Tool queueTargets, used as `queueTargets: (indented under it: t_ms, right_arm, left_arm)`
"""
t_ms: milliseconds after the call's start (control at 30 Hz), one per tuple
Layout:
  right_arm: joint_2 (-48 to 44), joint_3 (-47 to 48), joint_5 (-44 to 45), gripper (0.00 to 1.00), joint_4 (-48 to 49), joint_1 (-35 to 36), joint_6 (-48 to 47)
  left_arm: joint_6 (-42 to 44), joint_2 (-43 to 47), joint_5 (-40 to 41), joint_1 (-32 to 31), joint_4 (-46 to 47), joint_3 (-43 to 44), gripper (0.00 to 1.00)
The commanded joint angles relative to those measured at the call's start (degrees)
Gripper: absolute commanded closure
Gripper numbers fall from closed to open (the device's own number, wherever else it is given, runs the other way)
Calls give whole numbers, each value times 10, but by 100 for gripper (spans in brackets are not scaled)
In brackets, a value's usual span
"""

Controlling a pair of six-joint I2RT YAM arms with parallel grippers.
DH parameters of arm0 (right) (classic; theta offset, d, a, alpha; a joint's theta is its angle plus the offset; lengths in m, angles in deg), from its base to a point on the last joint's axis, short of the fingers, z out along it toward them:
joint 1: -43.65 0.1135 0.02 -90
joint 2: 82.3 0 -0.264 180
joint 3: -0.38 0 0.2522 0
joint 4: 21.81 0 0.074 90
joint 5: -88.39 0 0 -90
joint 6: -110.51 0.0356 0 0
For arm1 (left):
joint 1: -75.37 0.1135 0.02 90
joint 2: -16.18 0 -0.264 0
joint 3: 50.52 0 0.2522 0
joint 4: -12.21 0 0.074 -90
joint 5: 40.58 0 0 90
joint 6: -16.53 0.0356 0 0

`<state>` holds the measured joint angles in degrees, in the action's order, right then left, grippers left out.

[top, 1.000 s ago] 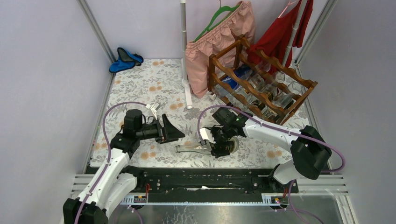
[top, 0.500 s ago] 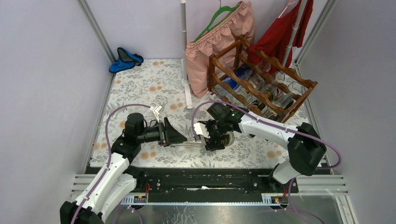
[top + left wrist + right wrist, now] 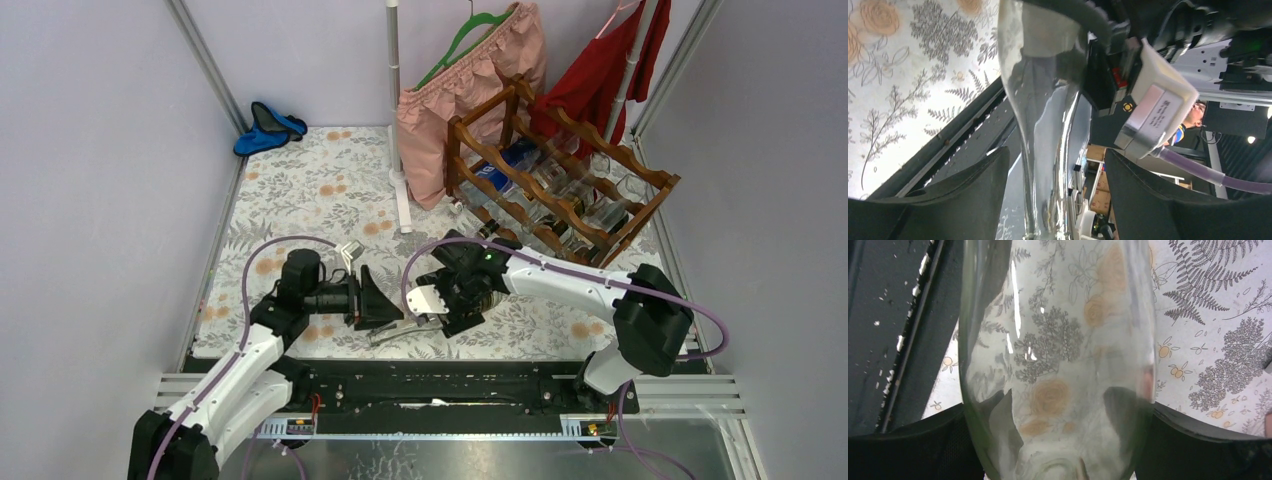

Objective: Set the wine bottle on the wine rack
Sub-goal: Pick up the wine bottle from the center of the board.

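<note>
1. The wine bottle [image 3: 405, 328] is clear glass and lies tilted low over the floral cloth [image 3: 300, 190], close to the near edge of the worktop and about midway along it. I cannot tell whether it touches the cloth.
2. The right gripper [image 3: 455, 303] is clamped across the bottle's wide body. In the right wrist view, the glass [image 3: 1058, 365] fills the space between both dark fingers [image 3: 923, 445].
3. The left gripper [image 3: 385, 305] points toward the right one, and its jaws stand wide on either side of the bottle's neck. In the left wrist view, the neck [image 3: 1048, 140] runs between the two fingers [image 3: 963, 190] with a gap showing on each side.
4. The wine rack [image 3: 540, 185] stands at the far right corner of the worktop, well apart from the held bottle. Other bottles lie in its tiers.
5. Pink shorts [image 3: 450, 90] on a green hanger hang just beside the rack's left end, and a red garment [image 3: 600, 70] hangs behind it.
6. A blue item [image 3: 265, 128] lies in the far left corner.
</note>
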<state>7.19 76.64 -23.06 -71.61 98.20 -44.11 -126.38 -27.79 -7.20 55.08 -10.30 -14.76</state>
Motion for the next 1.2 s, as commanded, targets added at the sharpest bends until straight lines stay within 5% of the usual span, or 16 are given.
queueTargets:
  t_ms: [0,467,700,1167]
  right_arm:
    - [-39,41,36,100,5,14,-47]
    - [-7,79,81,100,-5,38,-53]
    - [-5,74,108,100,-5,48,-72]
    - [2,60,145,100,11,66,-82]
  left_arm:
    - [3,16,-37,-5,-5,-26,24]
    - [16,-37,18,-85,-12,-13,25]
    - [21,-54,10,-90,-11,-10,35]
    - [10,-71,-21,-95,2,-11,36]
